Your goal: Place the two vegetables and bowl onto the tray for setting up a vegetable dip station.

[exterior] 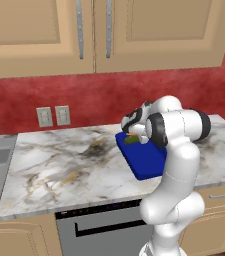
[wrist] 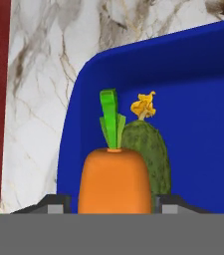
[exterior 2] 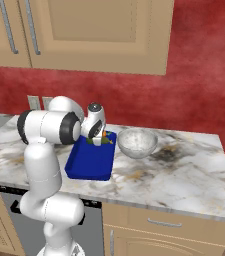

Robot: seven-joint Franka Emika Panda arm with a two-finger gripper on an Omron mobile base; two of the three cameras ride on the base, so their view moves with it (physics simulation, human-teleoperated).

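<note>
Right now the gripper (wrist: 112,206) is sitting low over the back corner of the tray (wrist: 203,89), fingertips (wrist: 51,205) flanking the carrot (wrist: 114,180); can't tell whether they're still pinching it or letting go. Carrot is lying inside the tray with its green tip pointing away from the hand, the cucumber (wrist: 151,154) touching it on one side. Bowl (exterior 2: 137,142) is resting on the marble counter (exterior 2: 184,170), just beside the tray's edge.
</note>
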